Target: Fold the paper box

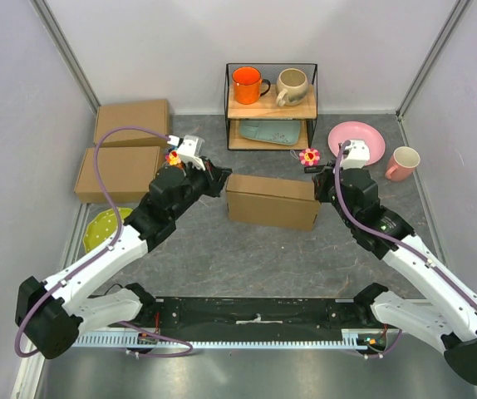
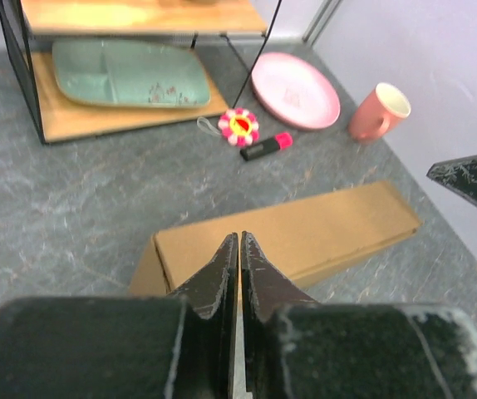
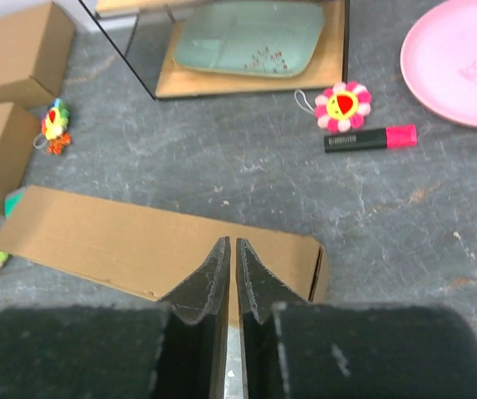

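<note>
Paper box (image 1: 272, 201) sits mid-table btw the two arms. It looks like a shut, shallow mailer w/ lid down. Its long axis runs L–R across the table, slightly skewed.

Left gripper (image 2: 238, 238) is at the box's L short end, right gripper (image 3: 228, 243) at its R short end. Neither arm is clearly nearer; each has its own end. In both wrist views the box lies just ahead of and below the fingertips, its long side stretching away twd the other arm. Both pairs of fingers are drawn together to a thin slit w/ nothing btw them. Whether the tips touch the cardboard can't be told.

Judgement: the fold looks nearly or fully done. The next move is prob. a press on the end flaps, inward along the long axis, or a straight back-out.

Room: there is bare table on the near side, twd the arm bases. The far side is tighter, w/ wire shelf (image 1: 272, 108) behind, and flower toy (image 3: 344, 105) and marker (image 3: 370, 138) near the R far corner. Two other cardboard boxes (image 1: 119, 173) are well apart at far L. Pink plate (image 1: 356, 141) is well apart at far R.
</note>
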Robot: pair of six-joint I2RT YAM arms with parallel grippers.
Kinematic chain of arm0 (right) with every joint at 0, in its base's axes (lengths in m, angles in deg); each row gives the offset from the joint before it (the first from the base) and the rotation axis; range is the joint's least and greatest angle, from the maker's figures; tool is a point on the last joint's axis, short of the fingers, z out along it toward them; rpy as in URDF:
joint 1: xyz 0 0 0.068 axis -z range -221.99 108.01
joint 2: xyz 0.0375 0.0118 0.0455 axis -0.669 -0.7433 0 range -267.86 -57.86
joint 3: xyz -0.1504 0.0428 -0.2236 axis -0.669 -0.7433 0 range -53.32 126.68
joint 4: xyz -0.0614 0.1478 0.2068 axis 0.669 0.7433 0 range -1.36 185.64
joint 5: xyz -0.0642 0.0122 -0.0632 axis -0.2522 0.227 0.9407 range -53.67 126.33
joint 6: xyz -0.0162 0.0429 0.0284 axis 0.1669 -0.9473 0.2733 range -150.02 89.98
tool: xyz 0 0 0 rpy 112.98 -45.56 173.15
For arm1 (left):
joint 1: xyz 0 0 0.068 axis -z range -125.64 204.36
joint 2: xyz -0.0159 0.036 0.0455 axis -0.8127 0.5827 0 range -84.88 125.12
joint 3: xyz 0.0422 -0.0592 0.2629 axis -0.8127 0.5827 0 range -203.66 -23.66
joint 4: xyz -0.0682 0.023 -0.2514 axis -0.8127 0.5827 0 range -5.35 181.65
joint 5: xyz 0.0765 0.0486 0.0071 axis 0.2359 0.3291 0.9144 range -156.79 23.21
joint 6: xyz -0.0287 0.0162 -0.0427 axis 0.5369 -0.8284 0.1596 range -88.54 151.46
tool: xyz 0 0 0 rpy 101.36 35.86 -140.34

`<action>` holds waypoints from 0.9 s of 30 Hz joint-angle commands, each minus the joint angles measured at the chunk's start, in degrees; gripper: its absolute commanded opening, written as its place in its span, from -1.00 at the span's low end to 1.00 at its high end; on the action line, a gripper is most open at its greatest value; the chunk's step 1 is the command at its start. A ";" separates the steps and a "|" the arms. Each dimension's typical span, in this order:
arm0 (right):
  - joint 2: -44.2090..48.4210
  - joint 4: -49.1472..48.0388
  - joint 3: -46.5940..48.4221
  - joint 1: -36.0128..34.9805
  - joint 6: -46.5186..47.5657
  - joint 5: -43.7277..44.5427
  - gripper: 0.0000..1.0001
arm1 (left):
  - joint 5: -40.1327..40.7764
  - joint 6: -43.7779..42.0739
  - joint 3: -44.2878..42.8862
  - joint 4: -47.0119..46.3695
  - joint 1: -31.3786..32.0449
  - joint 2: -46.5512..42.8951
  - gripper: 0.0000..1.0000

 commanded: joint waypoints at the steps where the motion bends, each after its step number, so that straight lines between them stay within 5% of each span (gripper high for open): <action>1: -0.90 -0.54 3.77 0.14 1.79 1.96 -0.75 | 1.26 -3.14 -3.97 0.10 -0.10 1.93 -0.82; 12: 4.01 2.63 -13.63 0.14 -2.95 1.70 -0.86 | -1.91 0.19 5.08 -1.92 -0.10 6.15 -0.83; 19: 4.28 2.28 -5.30 0.14 -0.49 4.07 -0.83 | -0.42 -0.24 3.86 -1.13 -0.10 5.98 -0.85; 22: 3.49 2.28 -0.46 0.14 0.12 5.12 -0.66 | 1.43 -0.68 2.01 -1.22 -0.18 4.40 -0.83; 23: 3.32 2.28 1.37 0.14 0.12 6.00 -0.44 | 2.82 -0.68 1.57 -1.22 -0.27 3.96 -0.81; 27: 2.26 3.41 2.62 0.05 -0.22 9.34 0.00 | 5.38 -0.68 -0.27 -1.48 -1.06 2.73 -0.44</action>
